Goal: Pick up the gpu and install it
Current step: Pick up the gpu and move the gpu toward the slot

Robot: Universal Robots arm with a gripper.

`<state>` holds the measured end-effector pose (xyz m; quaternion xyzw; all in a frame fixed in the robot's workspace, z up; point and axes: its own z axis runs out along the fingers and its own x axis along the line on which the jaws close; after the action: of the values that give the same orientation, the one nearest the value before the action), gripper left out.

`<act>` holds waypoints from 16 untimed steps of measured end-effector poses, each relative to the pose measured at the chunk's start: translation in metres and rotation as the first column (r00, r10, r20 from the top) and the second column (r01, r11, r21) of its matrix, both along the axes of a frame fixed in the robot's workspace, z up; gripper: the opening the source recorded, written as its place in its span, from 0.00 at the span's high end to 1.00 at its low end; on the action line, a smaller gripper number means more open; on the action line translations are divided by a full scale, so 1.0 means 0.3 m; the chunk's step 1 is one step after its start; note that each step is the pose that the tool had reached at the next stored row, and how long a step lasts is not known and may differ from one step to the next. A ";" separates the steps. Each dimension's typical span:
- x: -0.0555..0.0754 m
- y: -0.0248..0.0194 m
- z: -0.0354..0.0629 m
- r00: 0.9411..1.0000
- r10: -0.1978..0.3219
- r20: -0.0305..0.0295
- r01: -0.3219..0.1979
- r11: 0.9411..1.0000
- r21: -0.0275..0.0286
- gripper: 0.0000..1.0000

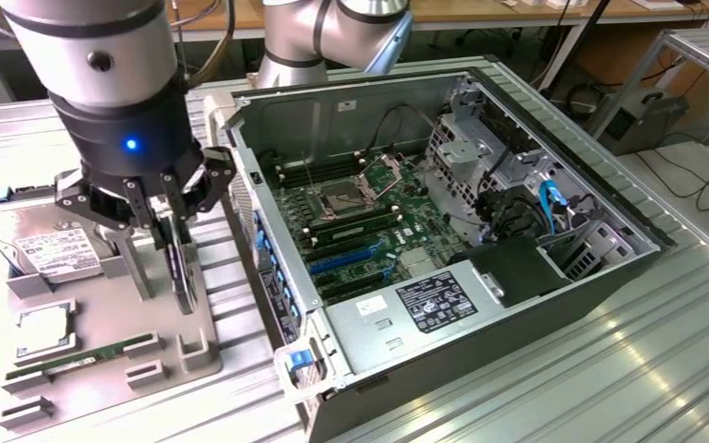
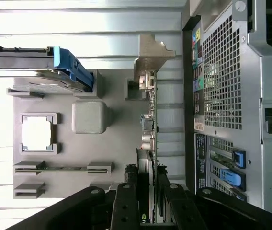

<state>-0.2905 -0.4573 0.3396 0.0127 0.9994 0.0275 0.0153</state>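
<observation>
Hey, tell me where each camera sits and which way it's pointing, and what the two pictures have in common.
Exterior view: off the arm, high up, looking down into the open computer case, with the parts tray at the exterior view's left; the arm and its gripper show.
Wrist view: on the wrist, looking down past the gripper along the gpu to the parts tray and the computer case's perforated wall.
Shared: the gripper closed on the gpu, the parts tray, the computer case.

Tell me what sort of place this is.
Likely a robotics lab workbench for computer assembly: an opened desktop PC case, a grey parts tray with a hard drive, and the gripper closed on the gpu.
</observation>
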 end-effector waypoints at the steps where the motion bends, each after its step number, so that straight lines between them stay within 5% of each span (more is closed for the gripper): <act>1: 0.002 -0.002 0.016 1.000 0.000 0.000 0.000 1.000 0.000 0.74; 7: 0.020 -0.016 0.128 1.000 0.000 0.000 0.000 1.000 0.000 0.74; 9: 0.044 -0.035 0.195 1.000 0.000 0.000 0.000 1.000 0.000 0.74; 16: 0.150 -0.070 0.311 1.000 0.000 -0.006 0.000 1.000 0.003 0.74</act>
<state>-0.2456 -0.4782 0.4329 0.0127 0.9994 0.0289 0.0124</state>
